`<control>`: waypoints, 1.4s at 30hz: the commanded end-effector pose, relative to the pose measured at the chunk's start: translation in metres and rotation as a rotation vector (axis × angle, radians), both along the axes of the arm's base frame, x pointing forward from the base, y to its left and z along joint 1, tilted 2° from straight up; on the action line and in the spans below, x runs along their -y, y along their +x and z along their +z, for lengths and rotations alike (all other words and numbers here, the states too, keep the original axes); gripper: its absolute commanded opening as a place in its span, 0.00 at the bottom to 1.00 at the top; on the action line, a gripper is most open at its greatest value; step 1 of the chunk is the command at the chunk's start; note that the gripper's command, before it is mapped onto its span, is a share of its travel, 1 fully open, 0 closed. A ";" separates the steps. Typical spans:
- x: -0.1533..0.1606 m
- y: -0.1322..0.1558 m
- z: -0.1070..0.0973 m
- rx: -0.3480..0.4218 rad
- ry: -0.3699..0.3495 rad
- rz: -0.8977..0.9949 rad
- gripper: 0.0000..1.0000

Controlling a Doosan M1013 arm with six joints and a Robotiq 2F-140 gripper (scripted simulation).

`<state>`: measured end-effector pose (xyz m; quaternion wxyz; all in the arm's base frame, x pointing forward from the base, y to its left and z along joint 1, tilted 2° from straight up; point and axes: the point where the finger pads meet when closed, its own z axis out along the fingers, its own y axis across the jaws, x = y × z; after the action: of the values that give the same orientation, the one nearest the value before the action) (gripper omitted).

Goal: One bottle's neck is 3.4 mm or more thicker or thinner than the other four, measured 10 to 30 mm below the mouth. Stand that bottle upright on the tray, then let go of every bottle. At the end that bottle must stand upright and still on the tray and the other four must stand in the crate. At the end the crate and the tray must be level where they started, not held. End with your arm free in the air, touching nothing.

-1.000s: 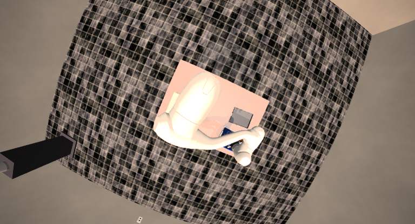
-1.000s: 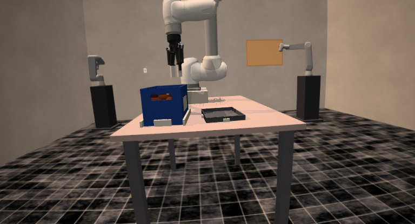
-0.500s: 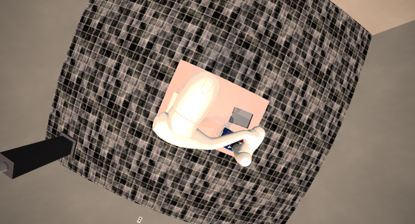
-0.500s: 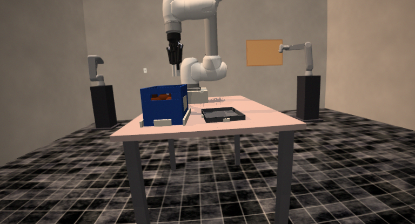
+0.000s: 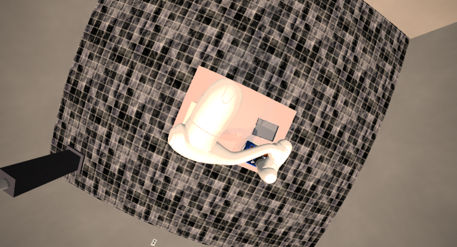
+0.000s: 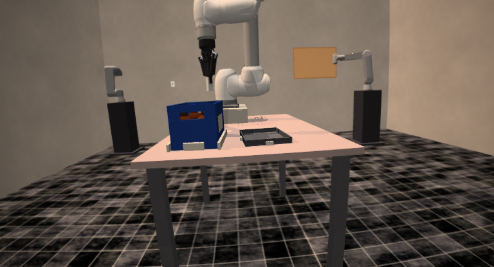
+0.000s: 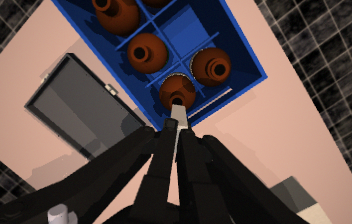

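The blue crate stands on the table. Several brown bottles stand in its cells: one bottle in the near corner cell, one beside it to the right, one up and left, and two at the top edge of the wrist view. The neck differences cannot be judged from here. My gripper is shut with nothing between its fingertips. It hangs above the crate, its tips overlapping the near bottle's mouth in the wrist view. The dark tray holds no bottle.
Cream blocks sit against the crate and tray on the pink table. The tray lies beside the crate. The arm's pale base block stands behind them. The crate's walls rise well above the tray's low rim.
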<state>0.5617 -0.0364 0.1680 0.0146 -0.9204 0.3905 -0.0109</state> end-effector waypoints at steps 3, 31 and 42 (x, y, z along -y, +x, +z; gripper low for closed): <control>0.000 0.000 0.000 0.000 0.000 0.000 0.00; 0.083 0.003 -0.001 0.000 0.000 0.000 0.38; 0.083 0.003 -0.001 0.000 0.000 0.000 0.38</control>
<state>0.5643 -0.1190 0.1665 0.0146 -0.9204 0.3905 -0.0109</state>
